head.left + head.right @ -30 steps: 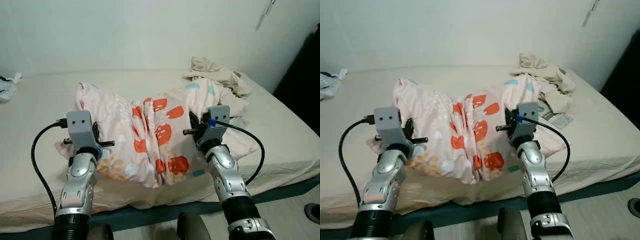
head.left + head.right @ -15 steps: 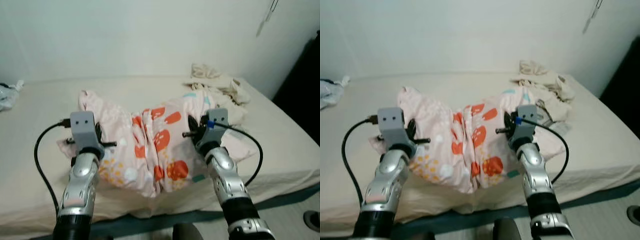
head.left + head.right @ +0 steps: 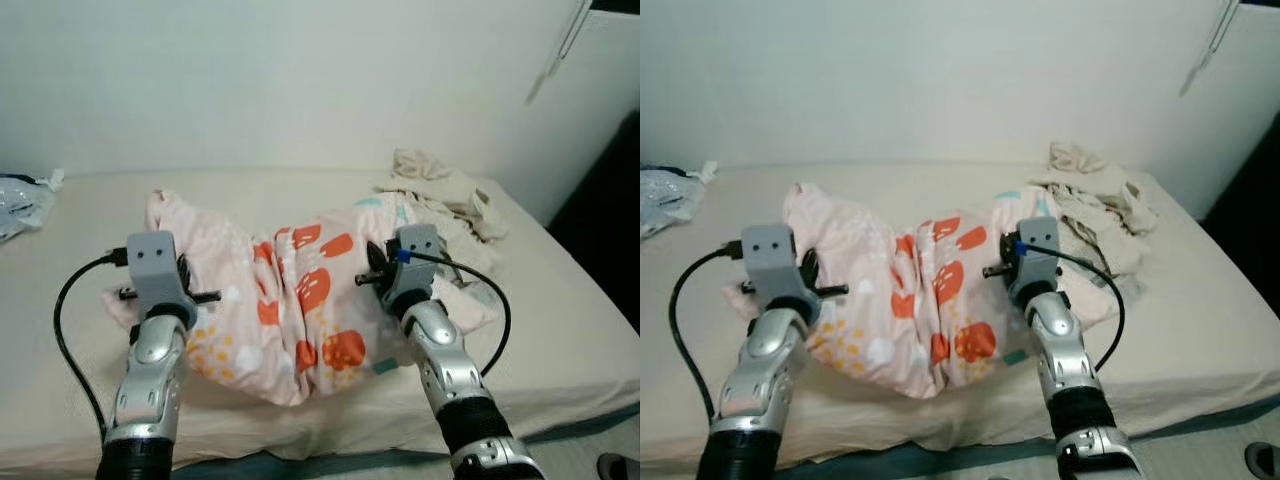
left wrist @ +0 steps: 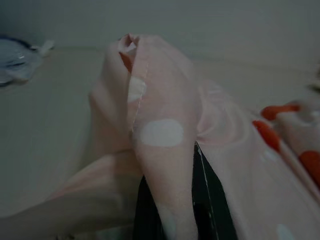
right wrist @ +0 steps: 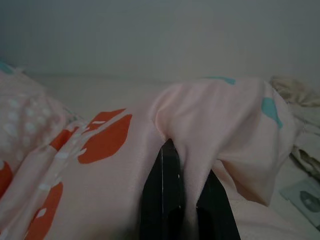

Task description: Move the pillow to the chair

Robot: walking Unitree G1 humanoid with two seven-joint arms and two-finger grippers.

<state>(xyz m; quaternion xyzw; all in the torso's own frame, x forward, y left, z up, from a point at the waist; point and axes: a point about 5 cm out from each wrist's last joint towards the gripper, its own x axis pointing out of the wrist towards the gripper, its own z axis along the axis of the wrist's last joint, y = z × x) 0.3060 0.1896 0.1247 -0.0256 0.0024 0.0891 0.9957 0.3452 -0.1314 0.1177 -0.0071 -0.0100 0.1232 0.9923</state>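
Pink pillow (image 3: 300, 290) pinched by left claw (image 4: 172, 200), right claw (image 5: 182, 195); crumpled clothes (image 3: 440, 185) behind.

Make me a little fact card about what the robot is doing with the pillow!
pillow: pink with orange, white and yellow marks, pinched from both ends, sagging in the middle
left gripper: fingers shut on a fold of the pillow
right gripper: fingers shut on a fold of the pillow
under it: beige bed
also on bed: crumpled cream clothes, bluish bag
chair: cannot tell where
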